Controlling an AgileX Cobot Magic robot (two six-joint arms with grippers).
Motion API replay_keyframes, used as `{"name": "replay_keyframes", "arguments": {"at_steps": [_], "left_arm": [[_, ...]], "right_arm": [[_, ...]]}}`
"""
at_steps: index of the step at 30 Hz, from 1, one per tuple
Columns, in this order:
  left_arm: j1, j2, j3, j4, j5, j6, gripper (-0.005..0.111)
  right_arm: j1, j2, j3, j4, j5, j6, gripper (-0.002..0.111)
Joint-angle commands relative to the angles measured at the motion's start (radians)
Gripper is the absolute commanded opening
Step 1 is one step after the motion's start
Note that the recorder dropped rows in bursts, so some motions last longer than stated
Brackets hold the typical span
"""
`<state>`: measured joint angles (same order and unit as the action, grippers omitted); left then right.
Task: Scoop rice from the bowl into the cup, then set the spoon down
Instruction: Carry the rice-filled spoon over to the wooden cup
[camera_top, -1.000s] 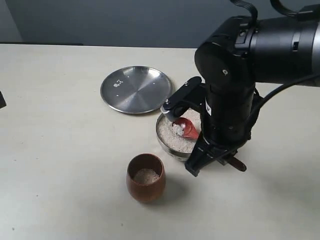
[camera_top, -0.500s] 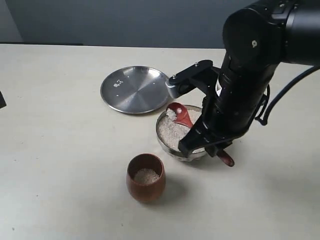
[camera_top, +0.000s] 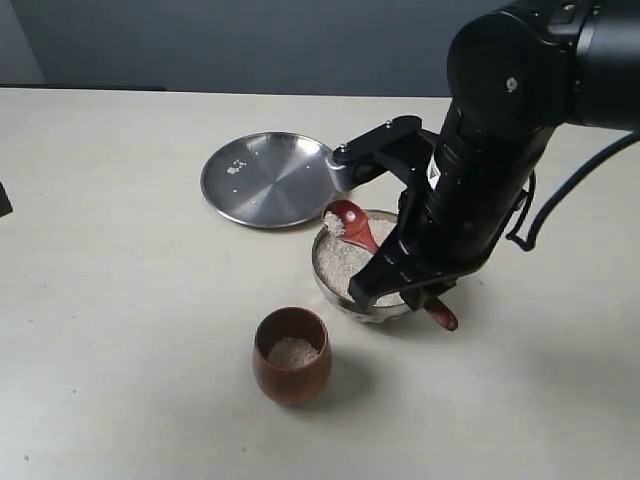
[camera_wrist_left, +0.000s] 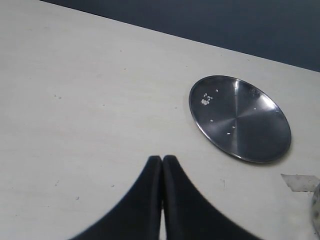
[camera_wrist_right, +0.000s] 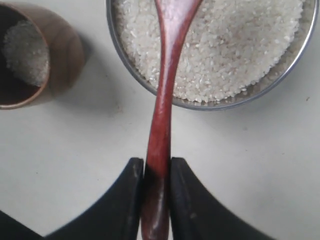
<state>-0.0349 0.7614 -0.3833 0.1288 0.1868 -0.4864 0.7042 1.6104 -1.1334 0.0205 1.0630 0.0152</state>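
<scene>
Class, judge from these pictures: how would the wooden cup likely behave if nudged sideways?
The cup is rounded and narrows towards its base, so it may tip rather than slide. It is only partly filled with rice, so it is probably still light. Once down, its round wall would likely let it roll.

Wide bare desk (camera_top: 110, 330) is lying open on the exterior view's left, beyond the cup (camera_top: 291, 355) and the plate (camera_top: 270, 178). The right arm (camera_top: 490, 150) is crowding over the bowl (camera_top: 328, 283), with the spoon (camera_top: 352, 224) slanting across it, blocking that side. A narrow lane is running between cup and bowl, seemingly passable. The left claw (camera_wrist_left: 162, 161) is hovering above bare desk near the plate.
</scene>
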Motion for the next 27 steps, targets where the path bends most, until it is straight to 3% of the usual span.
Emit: {"name": "replay_keyframes", "arguments": {"at_steps": [1, 11, 20, 27], "left_arm": [[0.003, 0.002, -0.006, 0.002, -0.007, 0.001, 0.0], [0.003, 0.002, -0.006, 0.002, -0.007, 0.001, 0.0], [0.003, 0.002, -0.006, 0.002, -0.007, 0.001, 0.0], [0.003, 0.002, -0.006, 0.002, -0.007, 0.001, 0.0]], "right_arm": [[-0.006, -0.011, 0.008, 0.064, -0.042, 0.003, -0.001], [-0.006, -0.086, 0.143, 0.127, -0.14, -0.015, -0.001], [-0.003, -0.174, 0.152, 0.158, -0.076, -0.065, -0.001], [0.107, -0.175, 0.152, 0.125, -0.059, -0.071, -0.001]]}}
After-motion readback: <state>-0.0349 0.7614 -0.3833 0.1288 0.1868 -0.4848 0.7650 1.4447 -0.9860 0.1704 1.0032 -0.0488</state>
